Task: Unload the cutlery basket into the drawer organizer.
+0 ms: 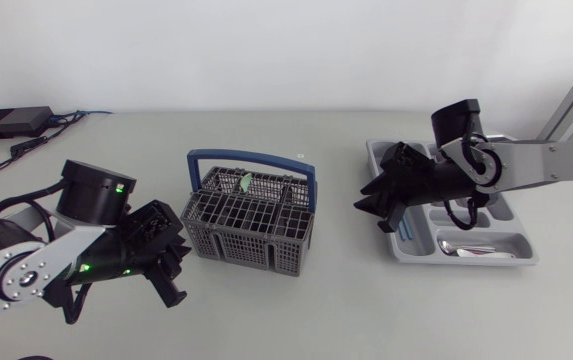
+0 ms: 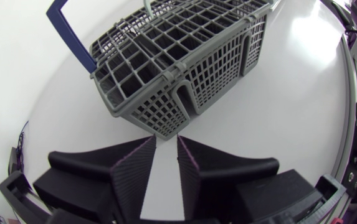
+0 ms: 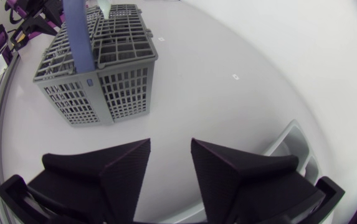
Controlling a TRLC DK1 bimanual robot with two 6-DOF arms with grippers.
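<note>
The grey cutlery basket (image 1: 249,218) with a blue handle (image 1: 251,157) stands mid-table. A pale green utensil (image 1: 247,182) sticks up from its far side. The grey drawer organizer (image 1: 466,262) lies at the right, holding spoons (image 1: 481,248) and a blue-handled piece (image 1: 406,228). My left gripper (image 1: 171,265) hovers just left of the basket (image 2: 178,56), aimed at its near corner; its fingers (image 2: 134,165) stand a narrow gap apart with nothing between them. My right gripper (image 1: 376,205) hangs over the organizer's left edge (image 3: 290,143), open and empty, facing the basket (image 3: 97,68).
A black box (image 1: 8,122) with cables lies at the table's far left corner. Bare white tabletop (image 1: 341,300) stretches between the basket and the organizer and along the front.
</note>
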